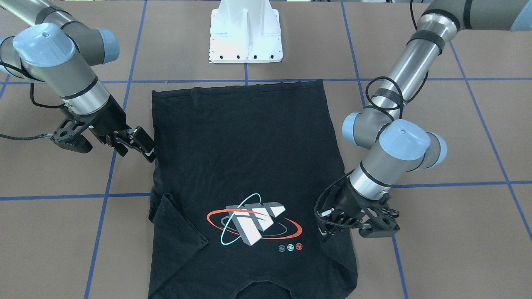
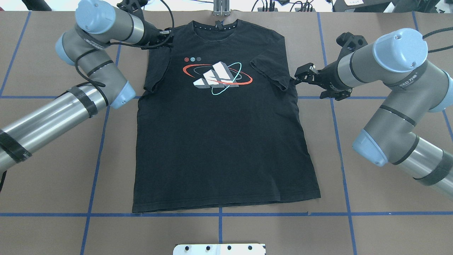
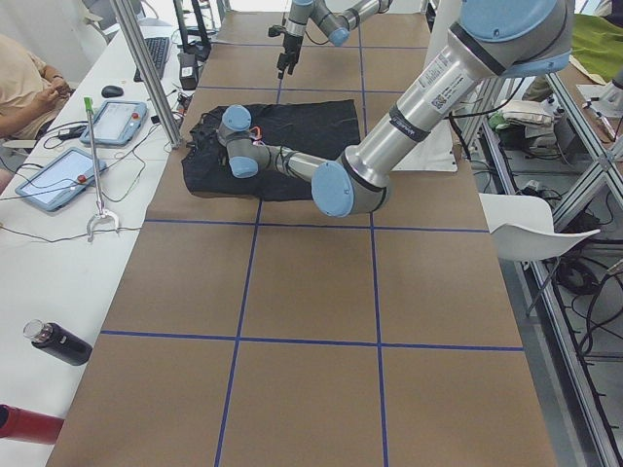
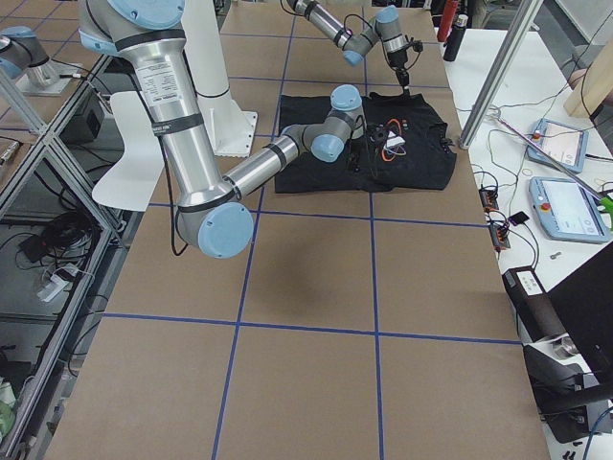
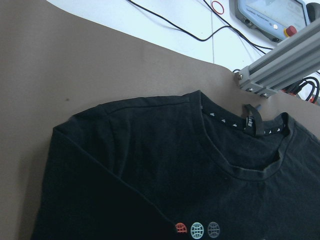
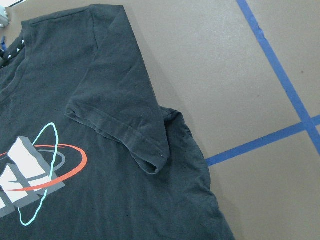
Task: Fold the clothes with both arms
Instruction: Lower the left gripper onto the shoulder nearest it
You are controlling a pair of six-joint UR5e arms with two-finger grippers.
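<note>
The black T-shirt [image 2: 219,141] lies flat and face up on the brown table, collar away from the robot, with its orbit logo [image 2: 217,74] showing. Both short sleeves are folded inward onto the chest. My left gripper [image 2: 165,35] hovers over the shirt's left shoulder; its jaws are shut and hold nothing. In the front-facing view it [image 1: 329,226] sits at the shirt's edge. My right gripper [image 2: 301,75] is open and empty just beside the folded right sleeve [image 2: 269,74]. It also shows in the front-facing view [image 1: 143,145]. The right wrist view shows that sleeve [image 6: 130,125] lying loose.
The white base mount [image 1: 246,33] stands at the near table edge behind the hem. An aluminium post [image 5: 280,65] rises just beyond the collar. Blue tape lines [image 2: 332,117] grid the table. Tablets [image 3: 58,175], a bottle [image 3: 58,342] and an operator [image 3: 24,83] are at the far side.
</note>
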